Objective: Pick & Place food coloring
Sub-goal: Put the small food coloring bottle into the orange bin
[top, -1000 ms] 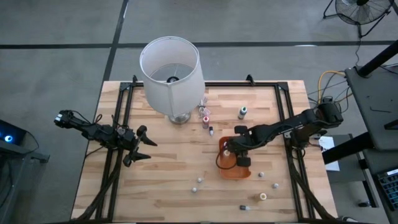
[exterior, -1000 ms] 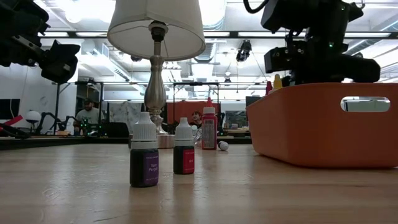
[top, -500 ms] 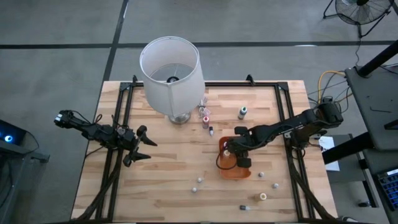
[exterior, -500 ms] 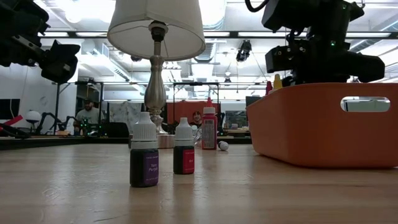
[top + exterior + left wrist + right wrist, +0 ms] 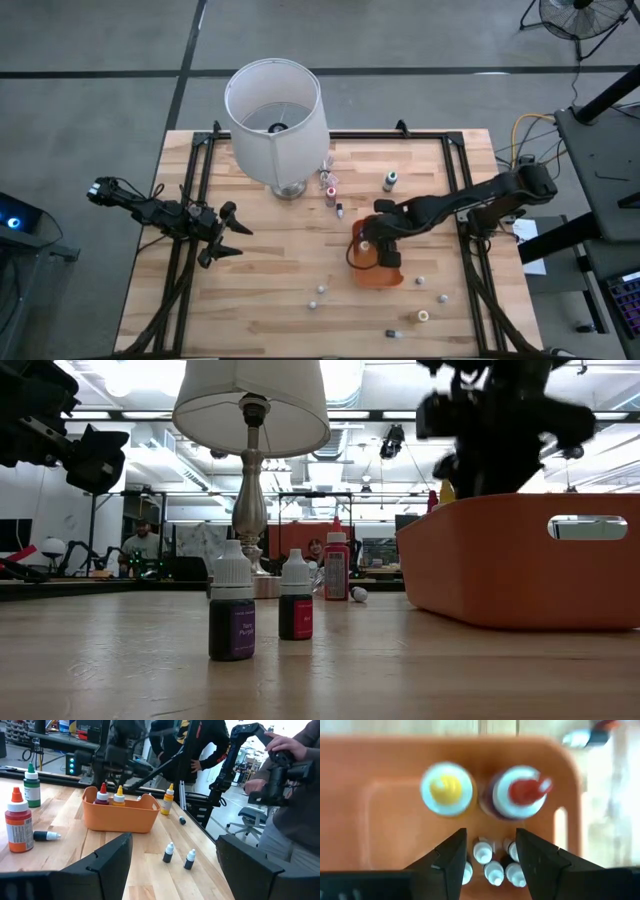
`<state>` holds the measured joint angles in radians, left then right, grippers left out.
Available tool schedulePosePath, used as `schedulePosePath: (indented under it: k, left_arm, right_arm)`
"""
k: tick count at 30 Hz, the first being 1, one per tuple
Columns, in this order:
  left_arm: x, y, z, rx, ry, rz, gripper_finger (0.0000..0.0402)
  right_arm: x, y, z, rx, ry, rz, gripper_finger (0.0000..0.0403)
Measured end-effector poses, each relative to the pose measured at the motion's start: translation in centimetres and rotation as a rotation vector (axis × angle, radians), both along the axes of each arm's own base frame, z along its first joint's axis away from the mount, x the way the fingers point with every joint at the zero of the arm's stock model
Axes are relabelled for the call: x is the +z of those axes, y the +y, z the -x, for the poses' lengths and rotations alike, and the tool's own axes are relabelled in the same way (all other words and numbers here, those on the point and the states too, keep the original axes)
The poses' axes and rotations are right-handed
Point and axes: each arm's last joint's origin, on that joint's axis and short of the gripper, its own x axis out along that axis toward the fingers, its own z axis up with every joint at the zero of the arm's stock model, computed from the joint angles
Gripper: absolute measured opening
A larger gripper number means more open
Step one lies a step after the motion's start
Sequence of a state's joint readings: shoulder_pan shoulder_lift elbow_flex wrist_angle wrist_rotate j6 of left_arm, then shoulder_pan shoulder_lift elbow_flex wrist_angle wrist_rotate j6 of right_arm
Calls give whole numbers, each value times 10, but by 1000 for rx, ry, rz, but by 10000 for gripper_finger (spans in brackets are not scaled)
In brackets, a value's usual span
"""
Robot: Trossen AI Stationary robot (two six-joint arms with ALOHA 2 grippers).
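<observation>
Right pincer [image 5: 372, 247] hovers apparently empty, fingers parted, over the orange tray [image 5: 378, 275].

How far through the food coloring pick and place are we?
Partly done. The orange tray already holds a yellow-capped bottle, a red-capped bottle and several small white-capped droppers. The right gripper hovers over the tray, jaws apart, nothing between them. The left gripper waits open at the table's left. Loose bottles remain on the table.
</observation>
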<state>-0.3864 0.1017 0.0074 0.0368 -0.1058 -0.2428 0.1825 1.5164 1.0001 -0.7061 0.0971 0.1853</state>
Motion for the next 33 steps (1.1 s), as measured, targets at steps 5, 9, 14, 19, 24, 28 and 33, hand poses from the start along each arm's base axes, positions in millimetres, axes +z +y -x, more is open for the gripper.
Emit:
schedulePosePath:
  k: [5, 9, 14, 19, 24, 28, 33]
  left_arm:
    - [0, 0, 0, 0, 1, 0, 258]
    - [0, 0, 0, 0, 0, 0, 258]
    - [0, 0, 0, 0, 1, 0, 259]
    - [0, 0, 0, 0, 0, 0, 259]
    - [0, 0, 0, 0, 0, 0, 259]
    - [0, 0, 0, 0, 1, 0, 259]
    - [0, 0, 0, 0, 0, 0, 259]
  right_arm:
    - [26, 0, 0, -4, -32, 9, 164]
    - [46, -2, 2, -29, -39, 28, 177]
    - [66, -4, 7, -102, -28, 54, 202]
    - [77, -5, 11, -168, -15, 33, 226]
    - [85, -3, 14, -225, 4, 15, 245]
    - [95, 2, 16, -255, 2, -7, 255]
    - [111, 12, 20, -278, -14, -38, 260]
